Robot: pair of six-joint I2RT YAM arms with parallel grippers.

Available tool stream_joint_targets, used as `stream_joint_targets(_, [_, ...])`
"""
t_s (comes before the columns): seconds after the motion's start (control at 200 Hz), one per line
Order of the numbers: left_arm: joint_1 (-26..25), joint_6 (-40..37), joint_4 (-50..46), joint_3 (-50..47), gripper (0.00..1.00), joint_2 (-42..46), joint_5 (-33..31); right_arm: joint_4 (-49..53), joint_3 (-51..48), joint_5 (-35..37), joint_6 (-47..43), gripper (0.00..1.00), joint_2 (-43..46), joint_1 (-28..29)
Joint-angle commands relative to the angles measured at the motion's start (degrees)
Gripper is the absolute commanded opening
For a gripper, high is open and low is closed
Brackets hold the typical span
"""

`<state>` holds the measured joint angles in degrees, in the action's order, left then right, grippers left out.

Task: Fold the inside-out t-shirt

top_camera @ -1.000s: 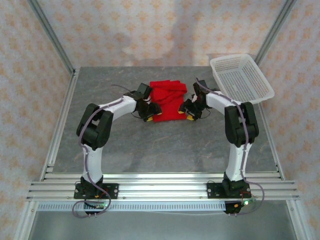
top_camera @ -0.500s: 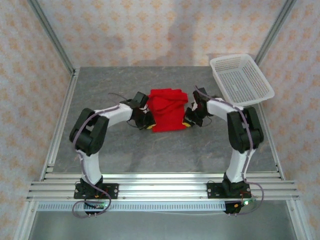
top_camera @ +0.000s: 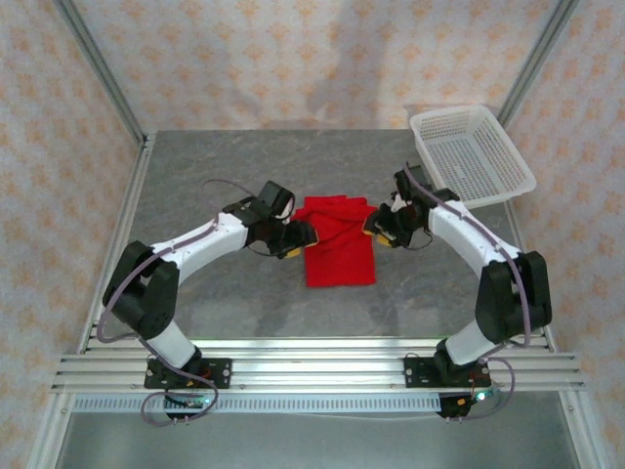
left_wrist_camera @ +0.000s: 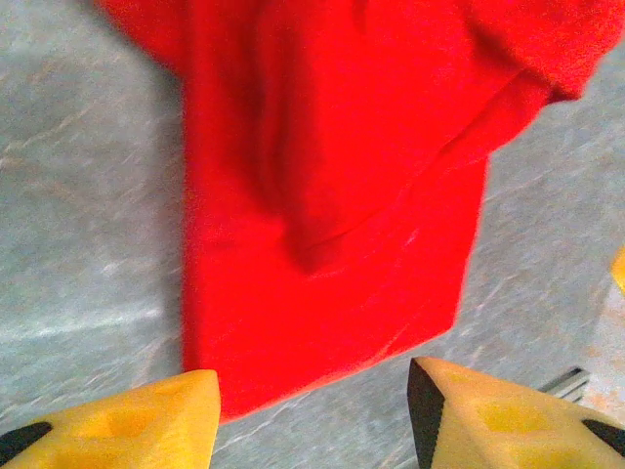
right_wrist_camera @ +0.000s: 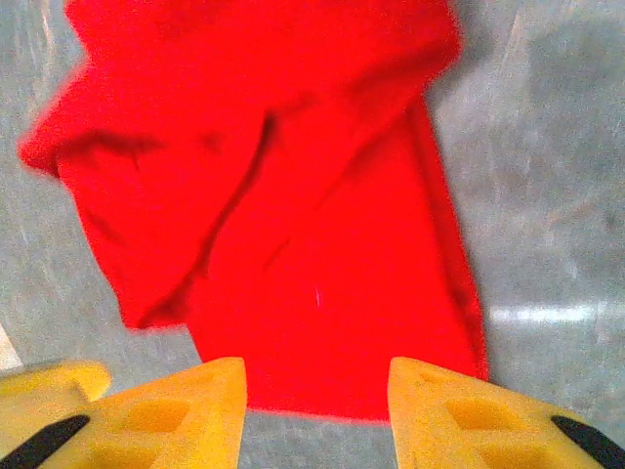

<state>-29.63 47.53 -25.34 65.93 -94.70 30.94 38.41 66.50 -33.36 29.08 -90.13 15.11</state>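
The inside-out t-shirt (top_camera: 338,244) is bright red and lies on the grey table as a narrow folded strip, with a rumpled part at its far end. My left gripper (top_camera: 298,237) sits at its left edge and my right gripper (top_camera: 377,224) at its right edge. In the left wrist view the t-shirt (left_wrist_camera: 332,195) lies flat just ahead of the open left gripper (left_wrist_camera: 312,415), with bare table between the yellow fingers. The right wrist view has the t-shirt (right_wrist_camera: 293,244) reaching its hem in between the tips of the open right gripper (right_wrist_camera: 317,415), not pinched.
A white mesh basket (top_camera: 474,151) stands tilted at the table's back right corner. Bare grey table (top_camera: 244,293) spreads in front of the shirt. Aluminium rails (top_camera: 312,366) run along the near edge, and metal posts rise at the back corners.
The shirt's near edge was lifted and drawn toward the front, so the strip now lies longer. Both grippers shut on it midway and have now opened and let it go.
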Motion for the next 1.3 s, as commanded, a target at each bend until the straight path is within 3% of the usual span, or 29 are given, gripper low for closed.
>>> stream_joint_targets(0.0, [0.01,0.98,1.18,2.76,0.55,-3.14,-0.63,-3.59,3.33,3.11,2.39,0.44,-6.45,-2.28])
stream_joint_targets(0.11, [-0.02,0.29,1.04,5.37,0.65,-6.65,-0.79,-5.15,8.75,0.11,0.79,0.46,-12.96,-2.47])
stream_joint_targets(0.26, [-0.04,0.59,2.42,8.77,0.66,-11.68,-0.92,-5.74,13.71,0.18,-0.53,0.46,-19.34,-2.52])
stream_joint_targets(0.38, [-0.01,0.98,2.93,12.55,0.55,-14.37,-0.82,-5.46,16.07,-0.33,-0.51,0.44,-21.48,-2.49])
stream_joint_targets(0.525, [-0.02,2.44,3.41,16.9,0.26,-17.84,-0.7,-5.12,17.87,-2.48,0.44,0.35,-21.53,-2.46])
stream_joint_targets(0.801, [1.87,12.21,6.81,20.19,0.24,-19.63,-2.22,2.22,23.06,-1.47,-1.02,0.41,-18.57,-2.54])
stream_joint_targets(1.066, [6.69,24.73,18.4,21.05,0.24,-24.91,-1.64,-1.03,6.81,-1.97,-2.61,0.41,-7.0,-0.46])
stream_joint_targets(1.221, [9.5,33.53,25.88,21.22,0.23,-27.41,-0.15,-5.58,2.1,-2.41,-0.02,0.4,-7.22,1.23])
stream_joint_targets(1.296, [10.57,37.67,29.58,20.82,0.21,-28.38,0.17,-5.72,3.05,-2.67,-0.3,0.31,-9.55,1.88])
